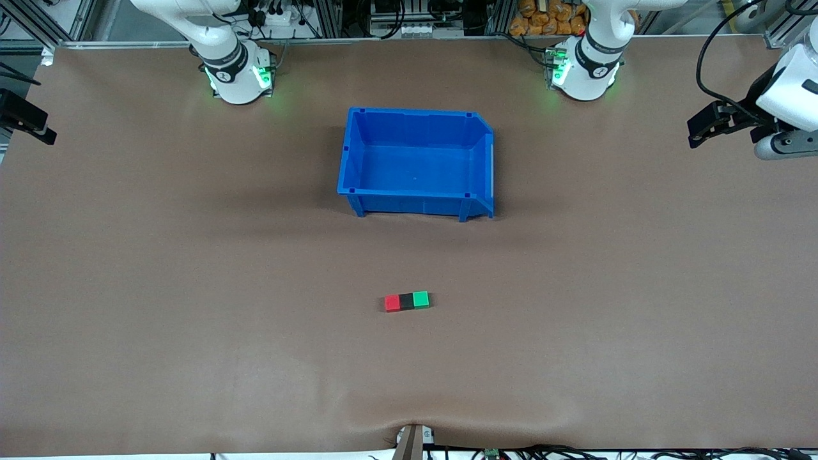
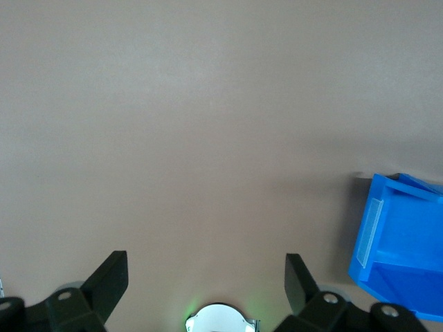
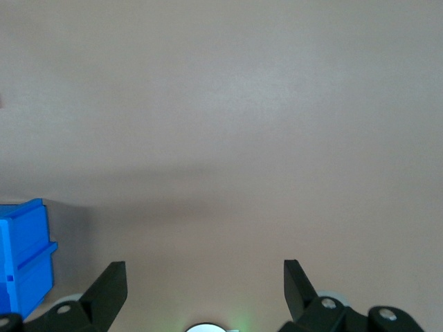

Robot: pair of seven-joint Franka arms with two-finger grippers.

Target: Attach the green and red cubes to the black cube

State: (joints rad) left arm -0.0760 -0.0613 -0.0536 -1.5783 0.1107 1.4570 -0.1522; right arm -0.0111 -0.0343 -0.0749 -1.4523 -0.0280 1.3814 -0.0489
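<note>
The red cube (image 1: 392, 303), the black cube (image 1: 406, 301) and the green cube (image 1: 420, 299) lie joined in one short row on the brown table, nearer to the front camera than the blue bin. The black cube is in the middle. The red one is toward the right arm's end and the green one toward the left arm's end. My left gripper (image 1: 703, 126) hangs open and empty over the left arm's end of the table, also seen in the left wrist view (image 2: 206, 266). My right gripper (image 1: 38, 128) hangs open and empty over the right arm's end (image 3: 205, 273).
An empty blue bin (image 1: 418, 115) stands in the middle of the table, between the arm bases and the cubes. It also shows in the left wrist view (image 2: 401, 242) and the right wrist view (image 3: 24, 256). A brown mat (image 1: 192, 287) covers the table.
</note>
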